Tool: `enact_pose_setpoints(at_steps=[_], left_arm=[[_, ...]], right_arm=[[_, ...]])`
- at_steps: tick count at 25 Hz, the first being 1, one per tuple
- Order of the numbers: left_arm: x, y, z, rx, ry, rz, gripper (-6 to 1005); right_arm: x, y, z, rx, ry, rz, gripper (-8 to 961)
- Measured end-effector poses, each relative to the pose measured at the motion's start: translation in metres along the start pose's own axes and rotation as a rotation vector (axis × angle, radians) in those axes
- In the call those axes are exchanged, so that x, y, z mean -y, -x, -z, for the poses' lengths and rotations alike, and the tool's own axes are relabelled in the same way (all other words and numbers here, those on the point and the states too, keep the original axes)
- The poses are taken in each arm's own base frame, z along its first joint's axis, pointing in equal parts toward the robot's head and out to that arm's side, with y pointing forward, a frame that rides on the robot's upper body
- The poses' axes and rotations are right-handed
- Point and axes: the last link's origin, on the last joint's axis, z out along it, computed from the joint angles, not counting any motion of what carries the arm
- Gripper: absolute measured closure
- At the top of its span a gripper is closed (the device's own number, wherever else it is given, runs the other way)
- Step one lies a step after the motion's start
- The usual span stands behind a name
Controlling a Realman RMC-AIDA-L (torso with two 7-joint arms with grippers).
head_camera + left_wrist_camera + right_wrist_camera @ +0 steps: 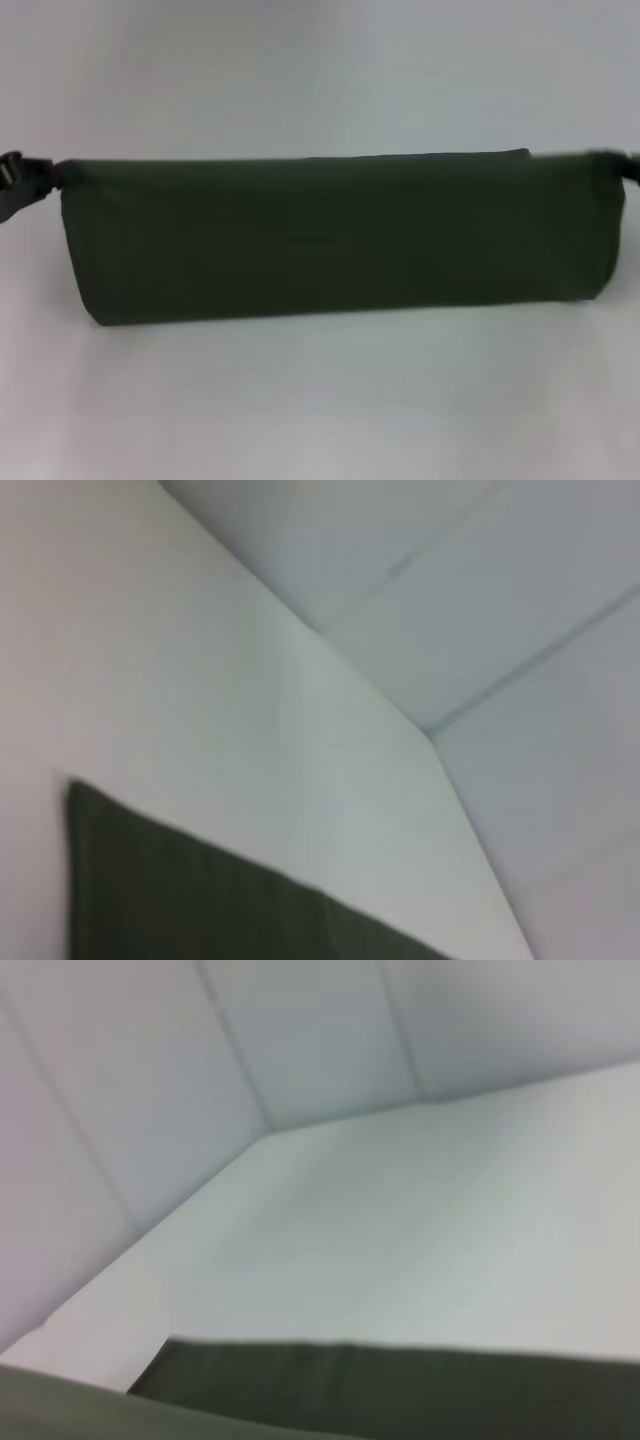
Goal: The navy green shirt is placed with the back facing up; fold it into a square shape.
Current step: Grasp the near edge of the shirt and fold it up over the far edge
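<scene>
The left pincer (22, 180) and right pincer (625, 165) each grip a top corner of the navy green shirt (340, 240), which should travel level and taut over the table (320, 400).

- The left gripper (22, 180) is seen at the far left edge of the head view, extended outward at mid-height.
- The right gripper (622, 166) is seen at the far right edge, at roughly the same height, mostly cropped.
</scene>
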Motion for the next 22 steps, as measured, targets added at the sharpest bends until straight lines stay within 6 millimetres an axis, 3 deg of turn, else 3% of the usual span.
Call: enact_pose_setpoints(at_steps=[7, 13, 22], left_arm=[[0.005, -0.004, -0.037, -0.119, -0.070, -0.019, 957], [0.001, 0.003, -0.071, -0.197, -0.125, -0.075, 956], [-0.006, 0.010, -0.111, -0.264, -0.260, -0.147, 957]], right_arm=[[0.001, 0.020, -0.052, 0.031, -0.128, 0.021, 918], [-0.006, 0.025, -0.093, 0.037, -0.251, 0.086, 917], [-0.013, 0.025, -0.128, 0.036, -0.412, 0.151, 919]])
